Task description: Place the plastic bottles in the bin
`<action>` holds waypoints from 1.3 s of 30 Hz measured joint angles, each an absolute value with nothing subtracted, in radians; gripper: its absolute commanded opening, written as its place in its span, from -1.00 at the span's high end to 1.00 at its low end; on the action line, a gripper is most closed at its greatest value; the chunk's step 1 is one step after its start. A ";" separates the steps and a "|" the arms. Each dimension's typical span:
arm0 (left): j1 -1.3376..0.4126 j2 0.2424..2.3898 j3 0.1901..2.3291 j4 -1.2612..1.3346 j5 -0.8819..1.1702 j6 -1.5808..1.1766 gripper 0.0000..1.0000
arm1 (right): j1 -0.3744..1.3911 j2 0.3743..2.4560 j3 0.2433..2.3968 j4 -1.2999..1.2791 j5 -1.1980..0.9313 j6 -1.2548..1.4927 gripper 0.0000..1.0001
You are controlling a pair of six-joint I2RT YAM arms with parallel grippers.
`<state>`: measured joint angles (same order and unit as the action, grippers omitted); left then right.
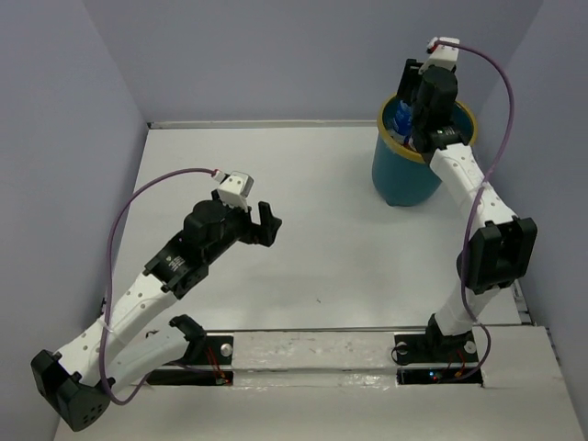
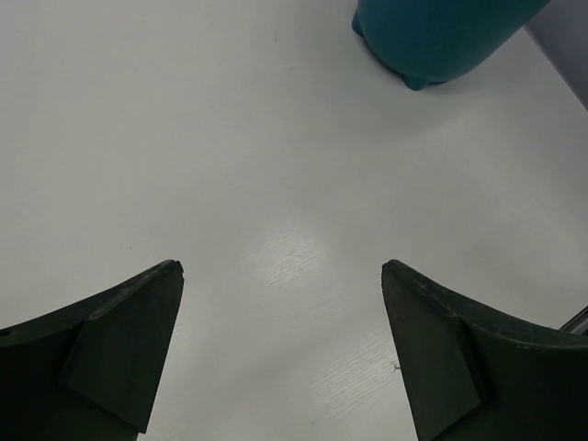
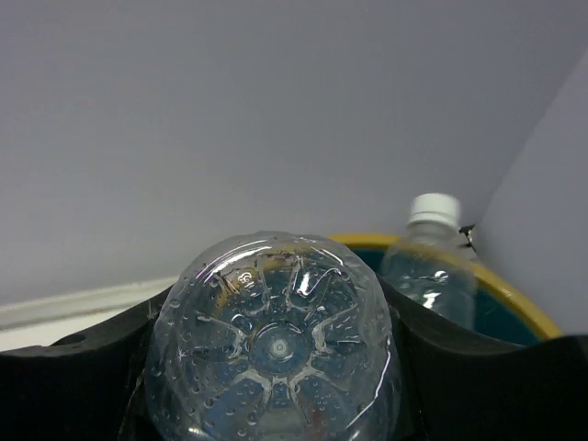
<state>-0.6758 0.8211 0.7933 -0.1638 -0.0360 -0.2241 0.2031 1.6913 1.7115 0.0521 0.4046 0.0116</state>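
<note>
My right gripper (image 3: 274, 299) is shut on a clear plastic bottle (image 3: 276, 349), whose ribbed base faces the wrist camera. In the top view that gripper (image 1: 420, 79) hangs over the mouth of the bin (image 1: 402, 179), a teal bucket with a yellow rim (image 3: 516, 296). Inside the bin stands another clear bottle with a white cap (image 3: 428, 266), and a blue-labelled bottle (image 1: 401, 117) shows beside the gripper. My left gripper (image 2: 280, 268) is open above bare table near the middle left (image 1: 269, 225), holding nothing.
The bin's teal base (image 2: 441, 37) shows at the top of the left wrist view. Lilac walls close in the white table (image 1: 312, 202) on the left, back and right. Both arm bases are bolted to a plate (image 1: 312, 354) at the near edge.
</note>
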 measured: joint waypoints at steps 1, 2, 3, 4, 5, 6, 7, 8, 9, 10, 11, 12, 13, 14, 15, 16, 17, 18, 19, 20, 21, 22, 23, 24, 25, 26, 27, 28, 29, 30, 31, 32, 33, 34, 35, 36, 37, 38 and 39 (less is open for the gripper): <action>-0.672 0.821 0.793 -0.164 -0.036 -0.224 -0.98 | 0.204 1.720 1.710 0.043 0.412 0.000 0.44; -0.670 0.820 0.793 -0.165 -0.036 -0.224 -0.98 | 0.204 1.740 1.704 0.031 0.416 -0.012 0.37; -0.670 0.818 0.793 -0.164 -0.036 -0.224 -0.98 | 0.203 1.755 1.702 0.022 0.424 -0.027 0.25; -0.670 0.815 0.793 -0.165 -0.037 -0.224 -0.98 | 0.204 1.768 1.702 0.013 0.433 -0.044 0.07; -0.670 0.810 0.791 -0.164 -0.040 -0.224 -0.98 | 0.205 1.777 1.702 0.007 0.440 -0.059 -0.27; -0.670 0.805 0.791 -0.166 -0.046 -0.224 -0.98 | 0.204 1.784 1.702 0.006 0.447 -0.075 -0.39; -0.669 0.799 0.791 -0.165 -0.056 -0.224 -0.98 | 0.203 1.787 1.702 0.002 0.452 -0.085 -0.57; -0.667 0.796 0.791 -0.165 -0.060 -0.224 -0.98 | 0.202 1.789 1.702 -0.004 0.456 -0.095 -0.64; -0.665 0.793 0.791 -0.165 -0.066 -0.224 -0.98 | 0.202 1.789 1.702 -0.012 0.458 -0.102 -0.70; -0.662 0.788 0.791 -0.165 -0.075 -0.225 -0.98 | 0.200 1.788 1.702 -0.014 0.462 -0.100 -0.72; -0.659 0.787 0.791 -0.165 -0.082 -0.225 -0.98 | 0.199 1.787 1.702 -0.015 0.464 -0.105 -0.82; -0.657 0.787 0.791 -0.165 -0.087 -0.225 -0.98 | 0.197 1.787 1.702 -0.020 0.465 -0.105 -0.85; -0.653 0.787 0.791 -0.166 -0.095 -0.225 -0.98 | 0.197 1.787 1.702 -0.025 0.468 -0.105 -0.94; -0.652 0.787 0.791 -0.168 -0.105 -0.225 -0.98 | 0.197 1.787 1.702 -0.029 0.471 -0.100 -0.97; -0.651 0.787 0.791 -0.169 -0.111 -0.225 -0.98 | 0.197 1.784 1.702 -0.037 0.471 -0.097 -0.99; -0.648 0.787 0.791 -0.170 -0.121 -0.225 -0.98 | 0.197 1.781 1.702 -0.047 0.471 -0.094 -0.99; -0.644 0.787 0.791 -0.171 -0.130 -0.225 -0.98 | 0.197 1.775 1.703 -0.056 0.470 -0.089 -0.99; -0.642 0.787 0.791 -0.173 -0.136 -0.225 -0.98 | 0.197 1.766 1.703 -0.068 0.467 -0.084 -0.99; -0.638 0.787 0.791 -0.176 -0.143 -0.225 -0.98 | 0.197 1.750 1.703 -0.088 0.458 -0.074 -0.99; -0.635 0.788 0.791 -0.178 -0.147 -0.225 -0.98 | 0.197 1.733 1.703 -0.102 0.448 -0.066 -0.99; -0.632 0.788 0.791 -0.179 -0.151 -0.225 -0.98 | 0.197 1.709 1.703 -0.115 0.438 -0.057 -0.99; -0.627 0.788 0.791 -0.180 -0.155 -0.225 -0.98 | 0.197 1.674 1.703 -0.135 0.418 -0.040 -0.99; -0.624 0.788 0.791 -0.181 -0.157 -0.225 -0.98 | 0.197 1.642 1.703 -0.145 0.404 -0.019 -0.99; -0.617 0.788 0.791 -0.181 -0.159 -0.225 -0.98 | 0.197 1.610 1.700 -0.149 0.383 -0.003 -0.99; -0.613 0.788 0.791 -0.181 -0.159 -0.225 -0.98 | 0.197 1.568 1.695 -0.152 0.368 0.014 -0.99; -0.607 0.786 0.791 -0.181 -0.159 -0.225 -0.98 | 0.197 1.515 1.678 -0.149 0.339 0.045 -0.99; -0.601 0.782 0.791 -0.181 -0.158 -0.225 -0.98 | 0.197 1.443 1.651 -0.148 0.307 0.077 -0.99; -0.595 0.775 0.791 -0.180 -0.153 -0.225 -0.98 | 0.198 1.382 1.622 -0.147 0.263 0.109 -0.99; -0.590 0.765 0.791 -0.178 -0.147 -0.226 -0.98 | 0.198 1.332 1.597 -0.135 0.235 0.125 -0.99; -0.587 0.754 0.791 -0.173 -0.140 -0.227 -0.98 | 0.197 1.261 1.539 -0.111 0.164 0.158 -0.99; -0.585 0.739 0.791 -0.168 -0.135 -0.229 -0.98 | 0.197 1.196 1.488 -0.096 0.103 0.186 -0.99; -0.581 0.716 0.791 -0.160 -0.128 -0.233 -0.98 | 0.196 1.138 1.433 -0.080 0.044 0.212 -0.99; -0.581 0.698 0.791 -0.154 -0.125 -0.237 -0.98 | 0.196 1.082 1.369 -0.054 -0.012 0.243 -0.99; -0.581 0.680 0.791 -0.147 -0.121 -0.242 -0.98 | 0.196 1.038 1.305 -0.051 -0.072 0.271 -0.99; -0.581 0.651 0.791 -0.138 -0.116 -0.246 -0.98 | 0.196 0.997 1.253 -0.043 -0.114 0.290 -0.99; -0.581 0.630 0.791 -0.132 -0.113 -0.250 -0.98 | 0.196 0.945 1.189 -0.027 -0.161 0.316 -0.99; -0.581 0.604 0.791 -0.122 -0.110 -0.253 -0.98 | 0.196 0.891 1.109 -0.022 -0.218 0.344 -0.99; -0.581 0.586 0.793 -0.116 -0.108 -0.256 -0.98 | 0.196 0.853 1.054 -0.027 -0.250 0.357 -0.99; -0.581 0.563 0.796 -0.109 -0.105 -0.258 -0.98 | 0.196 0.798 0.982 -0.042 -0.297 0.376 -0.99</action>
